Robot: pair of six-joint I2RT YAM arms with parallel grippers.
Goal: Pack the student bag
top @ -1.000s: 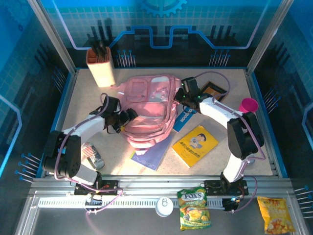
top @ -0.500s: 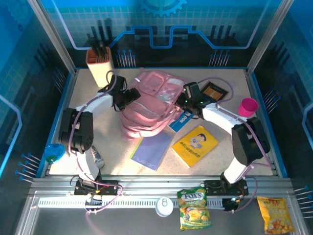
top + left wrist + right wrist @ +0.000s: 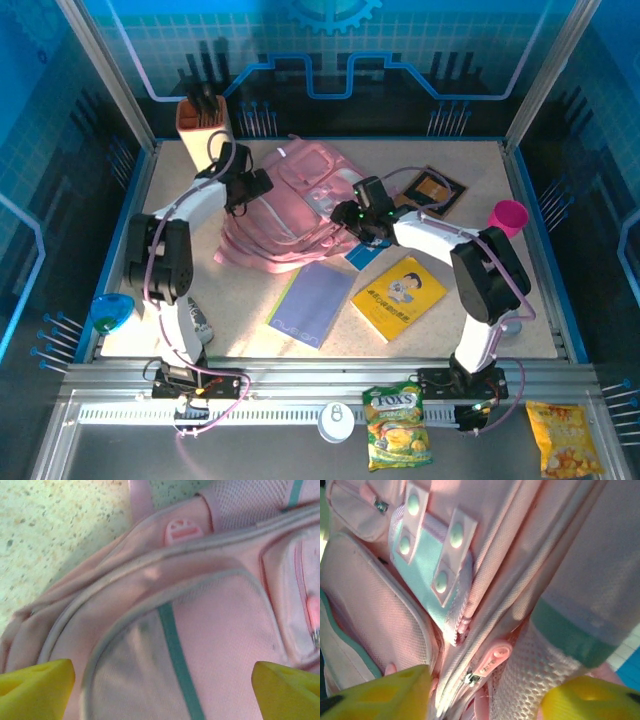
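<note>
Pink woven fabric, soft and slumped, makes up the student bag (image 3: pixel 290 215), which lies crumpled at the middle rear of the speckled worktop (image 3: pixel 545 290), between the two arms. A round rubbery badge (image 3: pixel 183 531) on it bears raised marks too blurred to read. A mint panel (image 3: pixel 427 555) carries pale tabs with round snap studs. Beside it are coarse white mesh (image 3: pixel 530 675) and a pink zip pull (image 3: pixel 492 660).

The only clear writing is "FOX'S", on a glossy green-and-yellow snack packet (image 3: pixel 397 428) on the front rail. A yellow booklet (image 3: pixel 398 298) shows a cartoon figure and print too small to read. A flat lilac notebook (image 3: pixel 310 303) lies against the bag's near edge.

The left tool (image 3: pixel 160 690) is spread wide over the bag. The right tool (image 3: pixel 482 695) is parted too, with bag folds between its yellow fingers (image 3: pixel 375 692).
</note>
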